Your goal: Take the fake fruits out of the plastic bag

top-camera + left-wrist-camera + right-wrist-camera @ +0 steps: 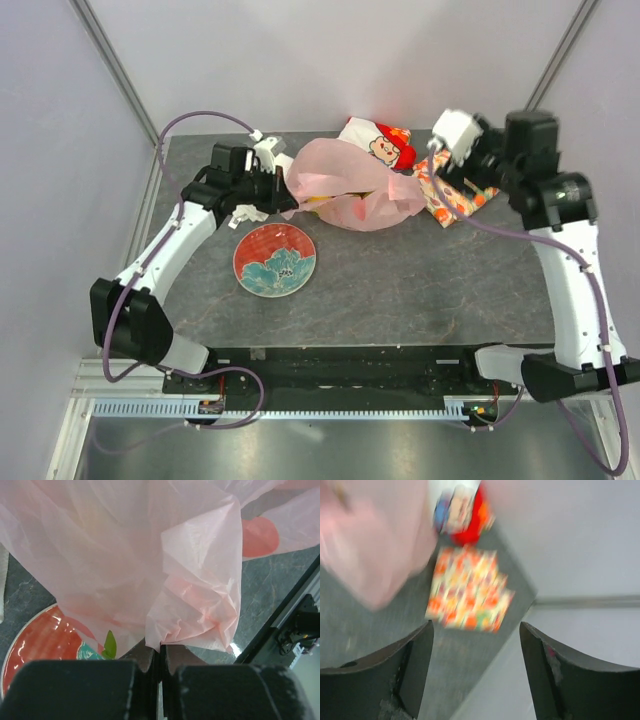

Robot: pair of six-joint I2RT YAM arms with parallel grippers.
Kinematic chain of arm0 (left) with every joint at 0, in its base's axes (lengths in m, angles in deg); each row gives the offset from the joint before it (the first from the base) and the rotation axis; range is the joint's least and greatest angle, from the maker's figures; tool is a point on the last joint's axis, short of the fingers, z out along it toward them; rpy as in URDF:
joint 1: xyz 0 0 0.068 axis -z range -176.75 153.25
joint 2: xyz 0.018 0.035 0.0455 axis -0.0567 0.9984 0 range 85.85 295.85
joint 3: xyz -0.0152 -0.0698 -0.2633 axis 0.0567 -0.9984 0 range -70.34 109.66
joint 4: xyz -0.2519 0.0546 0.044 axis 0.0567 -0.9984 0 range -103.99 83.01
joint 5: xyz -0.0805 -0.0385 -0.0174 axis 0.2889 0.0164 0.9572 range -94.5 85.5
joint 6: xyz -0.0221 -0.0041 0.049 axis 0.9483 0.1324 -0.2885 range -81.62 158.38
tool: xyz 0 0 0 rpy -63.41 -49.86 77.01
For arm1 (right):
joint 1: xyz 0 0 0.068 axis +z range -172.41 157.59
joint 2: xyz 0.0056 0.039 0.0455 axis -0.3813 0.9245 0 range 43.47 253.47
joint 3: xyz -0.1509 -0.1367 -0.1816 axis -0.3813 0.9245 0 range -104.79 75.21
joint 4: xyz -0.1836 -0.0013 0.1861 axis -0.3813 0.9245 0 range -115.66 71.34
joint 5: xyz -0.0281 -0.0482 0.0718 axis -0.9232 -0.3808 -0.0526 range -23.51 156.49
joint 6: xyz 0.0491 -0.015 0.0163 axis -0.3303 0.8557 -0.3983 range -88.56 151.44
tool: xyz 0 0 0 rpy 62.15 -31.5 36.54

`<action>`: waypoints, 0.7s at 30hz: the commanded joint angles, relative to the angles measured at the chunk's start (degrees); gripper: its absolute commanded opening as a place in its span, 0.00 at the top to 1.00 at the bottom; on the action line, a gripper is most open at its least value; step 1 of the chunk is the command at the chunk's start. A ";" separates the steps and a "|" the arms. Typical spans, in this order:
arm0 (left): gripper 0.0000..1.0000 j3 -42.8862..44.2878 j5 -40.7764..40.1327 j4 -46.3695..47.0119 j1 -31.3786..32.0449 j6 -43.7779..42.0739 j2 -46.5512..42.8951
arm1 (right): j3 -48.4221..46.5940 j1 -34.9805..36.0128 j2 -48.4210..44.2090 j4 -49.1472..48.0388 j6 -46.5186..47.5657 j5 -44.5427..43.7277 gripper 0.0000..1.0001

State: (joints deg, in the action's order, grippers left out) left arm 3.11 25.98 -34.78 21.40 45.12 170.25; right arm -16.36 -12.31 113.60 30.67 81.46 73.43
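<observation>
**Left claw pinches the bag; right claw wide and free**

Nearest me, the red plate (275,260) sits at 8 o'clock from the table's middle, bare and ready for fruit. Just past it, the left gripper (160,652) reaches in well above the table from 10 o'clock, forearm nearly level. Its jaws are pressed together on a crumpled fold of the plastic bag (345,185), which is heaped at 12 o'clock. The fake fruits are hidden in the pink film; I cannot pick one out.

To do this step well, I would keep that pinch firm and raise it so the mouth gapes. Then I would bring the other arm in slowly.

The right gripper (476,627) hangs in the air at 2 o'clock, elbow high, fingers spread wide on nothing. Beyond lie the orange-patterned cloth (470,590) and the cartoon cloth (380,143).
</observation>
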 commanded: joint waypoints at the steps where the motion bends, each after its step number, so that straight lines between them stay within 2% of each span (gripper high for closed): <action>1: 0.98 3.44 0.63 4.76 0.30 7.92 -3.28 | -20.82 2.18 8.96 0.80 -14.57 17.39 0.26; 2: 0.98 4.76 0.89 5.55 0.22 8.63 -2.15 | -22.58 4.20 10.45 -0.25 -19.04 17.84 0.34; 3: 0.98 7.73 1.51 5.73 0.30 9.25 -1.26 | -22.60 9.18 12.82 -2.79 -20.47 17.50 0.39; 6: 0.98 11.52 0.90 5.56 0.30 12.23 0.85 | -21.55 18.15 17.04 -5.70 -19.00 18.45 0.54; 11: 0.98 13.03 -1.29 6.78 0.04 18.38 2.35 | -19.35 22.06 23.90 -9.31 -18.38 19.87 0.71; 17: 0.98 10.49 -1.65 8.72 -0.92 22.44 2.35 | -13.55 22.06 30.85 -21.94 -25.22 15.48 0.76; 21: 0.98 7.68 -1.39 8.72 -3.55 25.94 2.52 | -13.63 22.06 36.21 -24.43 -27.61 13.28 0.78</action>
State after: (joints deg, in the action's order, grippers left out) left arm 12.97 25.39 -28.42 20.29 64.66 172.59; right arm -29.23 9.73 147.32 14.67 58.01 88.71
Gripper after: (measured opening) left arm 0.026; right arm 0.224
